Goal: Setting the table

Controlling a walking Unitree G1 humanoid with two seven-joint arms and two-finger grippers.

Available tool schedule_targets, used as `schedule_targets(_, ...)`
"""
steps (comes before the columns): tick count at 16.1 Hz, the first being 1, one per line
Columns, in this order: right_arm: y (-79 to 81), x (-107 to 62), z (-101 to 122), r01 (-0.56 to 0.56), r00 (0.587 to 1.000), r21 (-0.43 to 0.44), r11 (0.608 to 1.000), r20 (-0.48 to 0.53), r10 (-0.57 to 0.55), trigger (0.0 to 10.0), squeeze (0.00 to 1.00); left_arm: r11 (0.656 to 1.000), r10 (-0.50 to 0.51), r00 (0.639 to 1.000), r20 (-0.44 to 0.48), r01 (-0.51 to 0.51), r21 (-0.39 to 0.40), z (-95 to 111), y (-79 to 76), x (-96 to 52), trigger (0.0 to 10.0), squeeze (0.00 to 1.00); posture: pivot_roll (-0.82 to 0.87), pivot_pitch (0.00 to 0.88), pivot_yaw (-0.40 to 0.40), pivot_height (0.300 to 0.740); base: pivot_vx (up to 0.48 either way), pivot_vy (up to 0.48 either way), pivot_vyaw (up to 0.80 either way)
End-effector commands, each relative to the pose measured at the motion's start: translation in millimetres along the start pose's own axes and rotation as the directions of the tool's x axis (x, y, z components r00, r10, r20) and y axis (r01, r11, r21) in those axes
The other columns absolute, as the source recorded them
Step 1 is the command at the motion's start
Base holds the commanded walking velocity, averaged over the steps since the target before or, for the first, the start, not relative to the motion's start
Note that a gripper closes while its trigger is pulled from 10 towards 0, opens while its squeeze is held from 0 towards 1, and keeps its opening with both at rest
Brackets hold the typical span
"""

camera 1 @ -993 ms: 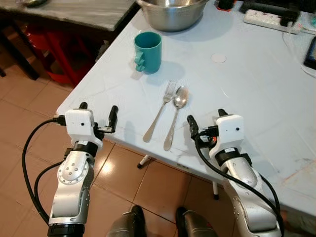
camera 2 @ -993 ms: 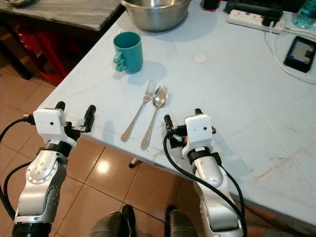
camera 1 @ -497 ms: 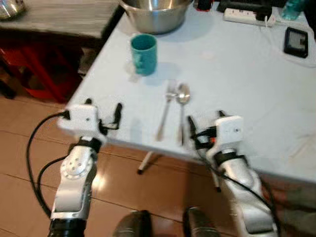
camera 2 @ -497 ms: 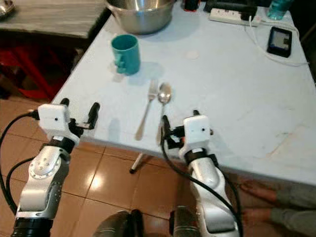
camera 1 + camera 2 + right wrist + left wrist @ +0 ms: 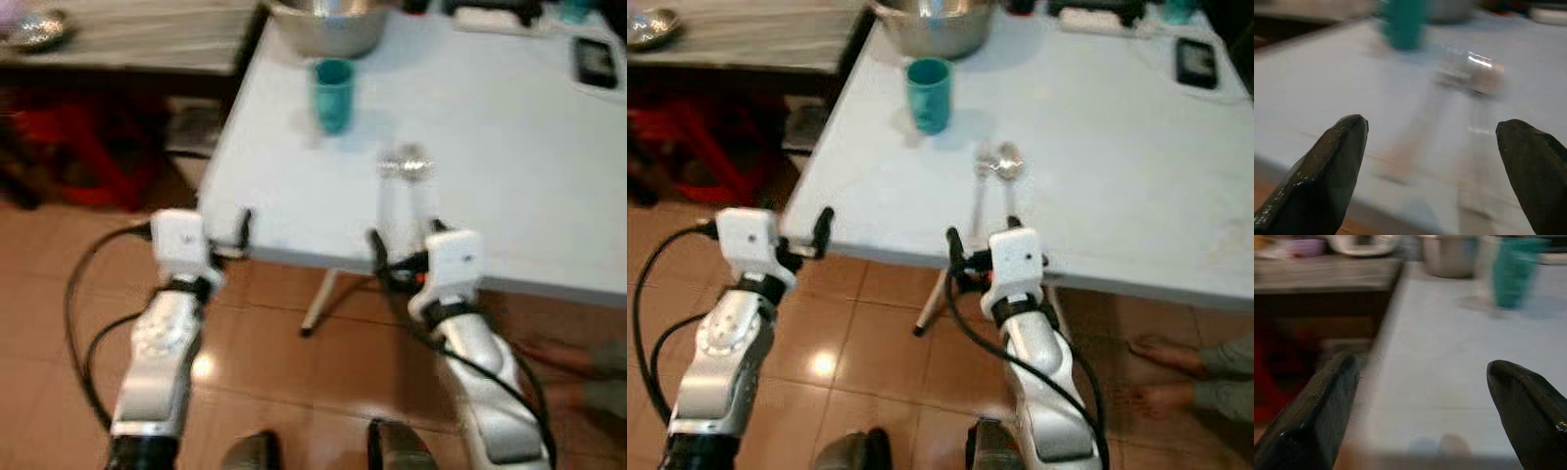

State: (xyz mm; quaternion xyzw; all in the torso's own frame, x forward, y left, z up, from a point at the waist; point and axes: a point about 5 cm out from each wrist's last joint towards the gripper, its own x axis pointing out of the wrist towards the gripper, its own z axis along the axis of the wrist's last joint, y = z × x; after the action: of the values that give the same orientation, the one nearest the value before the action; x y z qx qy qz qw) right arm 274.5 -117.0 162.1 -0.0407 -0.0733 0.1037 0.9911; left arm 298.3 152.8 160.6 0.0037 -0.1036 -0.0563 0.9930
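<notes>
Cutlery already lies on the pale table [image 5: 1117, 157]: a fork [image 5: 980, 181] and a spoon [image 5: 1008, 176] side by side, handles toward the near edge, with a teal mug [image 5: 928, 93] farther in and a steel bowl [image 5: 933, 22] beyond it at the far edge. A power strip [image 5: 1104, 15] and a phone [image 5: 1197, 63] sit at the far right corner. Head views are blurred, so finer detail of the cutlery cannot be read.

Both arms are raised at the table's near edge, holding nothing. The left gripper [image 5: 789, 223] hovers by the near left corner with its fingers apart; its wrist view looks along the tabletop toward the mug. The right gripper [image 5: 982, 238] sits just short of the fork and spoon handles, fingers apart too, with bright cutlery smeared ahead in its wrist view.

A person's bare feet [image 5: 1161, 377] rest on the tiled floor [image 5: 872, 343] under the table's right side.

By the look of it, one place is largely laid: mug, fork and spoon are down. No plate is visible, so that may be what remains
</notes>
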Motion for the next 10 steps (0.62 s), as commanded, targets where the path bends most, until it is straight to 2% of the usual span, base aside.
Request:
schedule_targets(1,-6.9,-1.8,-0.6,0.028,1.0,-0.013,1.0,-0.004,-0.028,10.0,0.0,0.999,-0.032,0.999,0.001,0.032,-0.011,-1.0,-7.7,-2.3,10.0,0.0,-0.15,0.24,0.061,0.74,0.0,0.0,0.0)
schedule_targets(9,-21.1,8.3,5.7,0.094,0.996,-0.024,0.995,0.011,-0.094,10.0,0.0,0.995,-0.089,0.996,0.015,0.089,-0.047,1.7,-18.3,-1.1,10.0,0.0,-0.15,0.246,0.06,0.74,0.0,0.0,0.0)
schedule_targets(10,-22.1,8.3,5.7,0.104,0.995,-0.02,0.994,0.008,-0.104,10.0,0.0,0.994,-0.094,0.995,0.016,0.095,-0.05,1.9,-18.9,-1.6,10.0,0.0,-0.15,0.249,0.063,0.74,0.0,0.0,-0.51)
